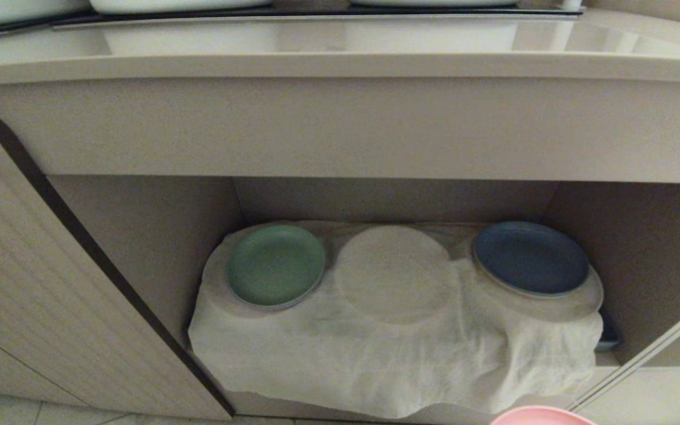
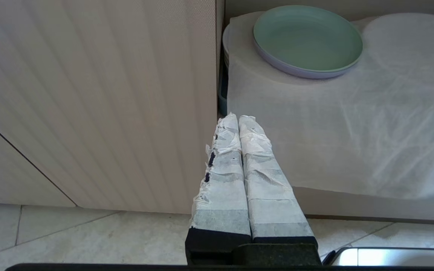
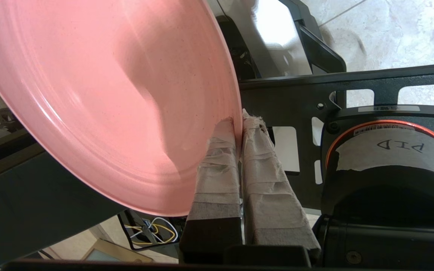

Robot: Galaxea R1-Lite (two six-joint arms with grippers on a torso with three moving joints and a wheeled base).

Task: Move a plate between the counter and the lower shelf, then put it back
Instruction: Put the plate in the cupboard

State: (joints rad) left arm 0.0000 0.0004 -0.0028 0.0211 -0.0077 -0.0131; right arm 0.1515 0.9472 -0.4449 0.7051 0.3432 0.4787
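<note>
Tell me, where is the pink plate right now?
The pink plate is pinched by its rim in the right gripper, off the shelf; in the head view only its edge peeks in at the bottom right, below the white cloth.

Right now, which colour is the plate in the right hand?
Salmon pink plate; the right wrist view shows it best.

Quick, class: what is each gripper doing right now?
Left gripper: shut, empty, near the lower shelf.
Right gripper: shut on the pink plate's rim.

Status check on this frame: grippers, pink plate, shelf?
Right gripper shut on plate rim. Left gripper shut, empty, beside lower shelf. Green plate, blue plate flank cloth-covered middle mound.
</note>
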